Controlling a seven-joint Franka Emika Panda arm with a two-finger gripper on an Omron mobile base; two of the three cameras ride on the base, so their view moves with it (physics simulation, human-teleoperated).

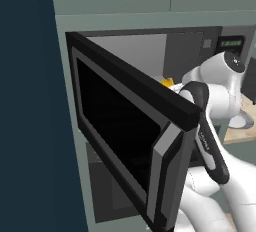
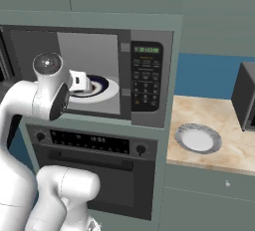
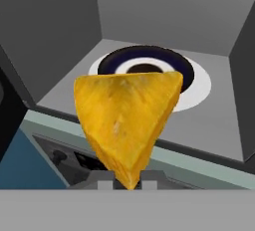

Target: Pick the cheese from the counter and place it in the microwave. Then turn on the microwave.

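Gripping the cheese (image 3: 128,120), the claw (image 3: 127,181) is clamped on the wedge's narrow lower tip, broad face toward the hand camera. Cheese hangs at the open mouth of the microwave (image 2: 144,83), just above the front sill, not yet over the turntable plate (image 3: 194,88) (white ring, dark centre). Microwave door (image 1: 125,131) swung wide to the left. A sliver of yellow shows past the door edge in the left base view. Round grey plate (image 2: 197,139) sits on the surface (image 2: 234,148), right of the microwave.

Two base views flanking microwave (image 2: 89,75) cavity, hand view close at its mouth
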